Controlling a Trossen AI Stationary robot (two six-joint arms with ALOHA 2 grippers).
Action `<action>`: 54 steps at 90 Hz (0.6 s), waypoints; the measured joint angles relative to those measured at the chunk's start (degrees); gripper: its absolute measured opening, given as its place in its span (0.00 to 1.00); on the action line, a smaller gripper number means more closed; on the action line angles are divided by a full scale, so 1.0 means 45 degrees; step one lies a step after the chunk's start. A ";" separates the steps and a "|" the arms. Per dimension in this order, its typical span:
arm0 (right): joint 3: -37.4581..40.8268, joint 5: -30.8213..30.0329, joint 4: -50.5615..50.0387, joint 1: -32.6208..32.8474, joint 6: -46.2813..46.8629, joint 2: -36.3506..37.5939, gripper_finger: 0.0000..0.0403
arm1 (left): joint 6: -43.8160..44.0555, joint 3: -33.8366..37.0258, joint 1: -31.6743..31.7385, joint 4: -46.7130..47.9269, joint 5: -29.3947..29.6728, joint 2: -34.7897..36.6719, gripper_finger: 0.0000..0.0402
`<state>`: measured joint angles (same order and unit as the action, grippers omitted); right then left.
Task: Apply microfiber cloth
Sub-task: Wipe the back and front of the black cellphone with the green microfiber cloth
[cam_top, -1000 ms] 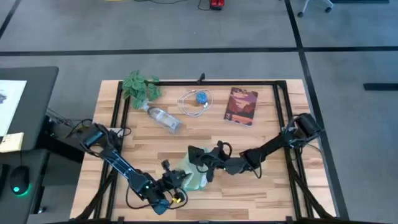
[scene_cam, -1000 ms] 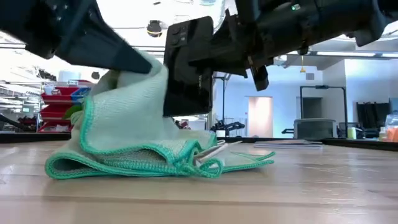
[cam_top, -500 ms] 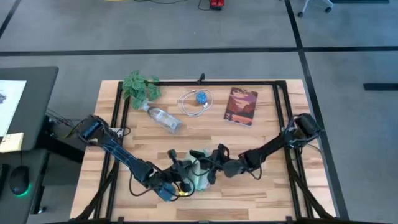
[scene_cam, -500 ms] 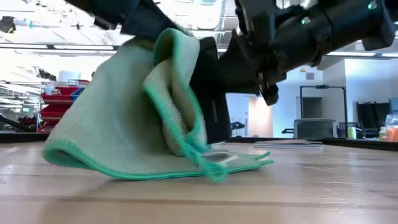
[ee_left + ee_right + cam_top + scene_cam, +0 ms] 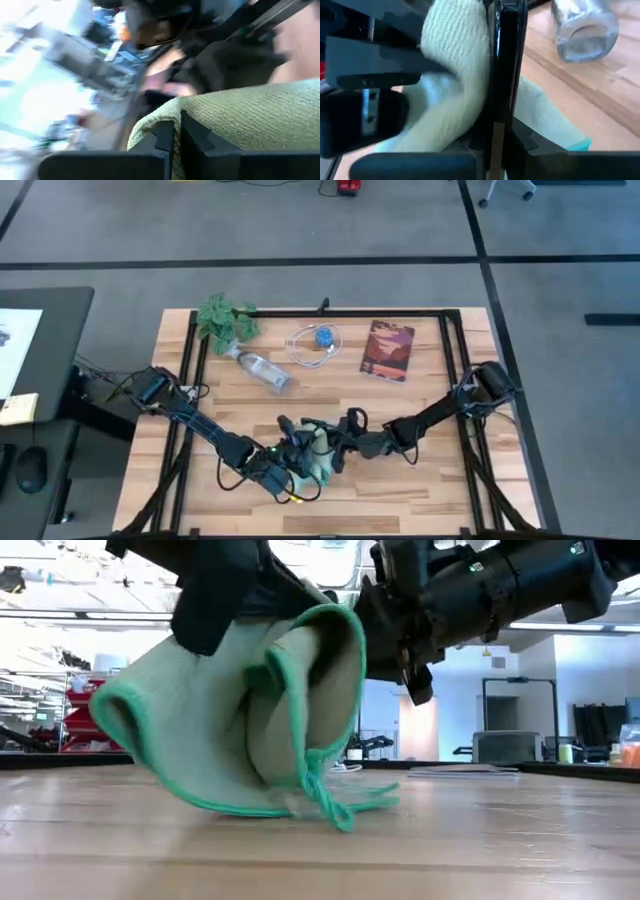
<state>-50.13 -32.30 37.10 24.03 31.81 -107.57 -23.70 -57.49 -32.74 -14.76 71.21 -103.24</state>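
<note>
- Where the two arms meet, lower centre of the high view, the microfiber cloth sits bunched between the left gripper and the right gripper, over the wooden table.
- Left wrist view: left fingers pressed together on a fold of cloth, pinching it.
- Right wrist view: right gripper clamps a thin black phone held on edge, w/ cloth draped against its face.
- Low view: cloth is lifted, hanging in loose folds; only its lowest edge & a trailing corner touch the tabletop.
- Cloth: soft, nubby pale mint weave, darker green stitched hem. Phone: flat, glossy, hard-edged.
- Upper part of high view: leafy plant, clear plastic bottle lying on its side, coiled white cable, red book – all well apart from the cloth.
- Bare wood to the lower right & lower left of the grippers; black frame rails run along the table edges.
</note>
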 joint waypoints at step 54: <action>0.0010 0.0384 0.0216 0.0019 -0.0131 -0.0019 0.05 | -0.0054 -0.0019 -0.0214 -0.0228 -0.0835 -0.0879 0.00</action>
<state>-50.09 -30.58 38.07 24.12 31.22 -107.66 -23.95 -57.58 -33.70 -15.79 67.46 -107.20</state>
